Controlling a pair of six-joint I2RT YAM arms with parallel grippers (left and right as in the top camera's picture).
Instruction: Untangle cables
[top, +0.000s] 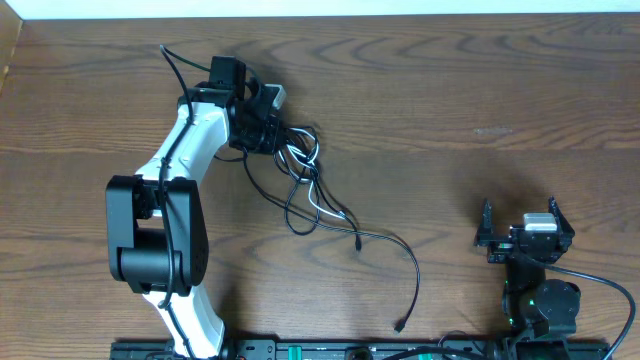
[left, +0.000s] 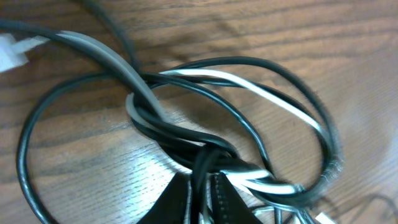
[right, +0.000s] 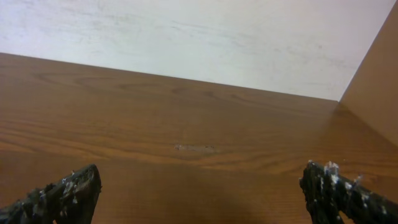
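Note:
The cables (top: 300, 165) lie as a knot of black and white cords at the table's back left, with one black tail (top: 412, 280) trailing toward the front. My left gripper (top: 262, 128) sits at the knot's left end. In the left wrist view my left gripper (left: 208, 169) is shut on a black strand that runs between its fingers (left: 177, 199). Just beyond them black loops (left: 25, 155) and a white cord (left: 249, 84) cross tightly. My right gripper (top: 523, 222) stands open at the front right, far from the cords, with only bare wood between its fingertips (right: 68, 190).
A white plug (left: 9, 53) lies beside the knot. The left arm (top: 160, 230) reaches from the front rail (top: 300, 350) up to the tangle. A pale wall (right: 199, 37) bounds the table's far edge, and a wooden side panel (right: 373, 93) stands at the right.

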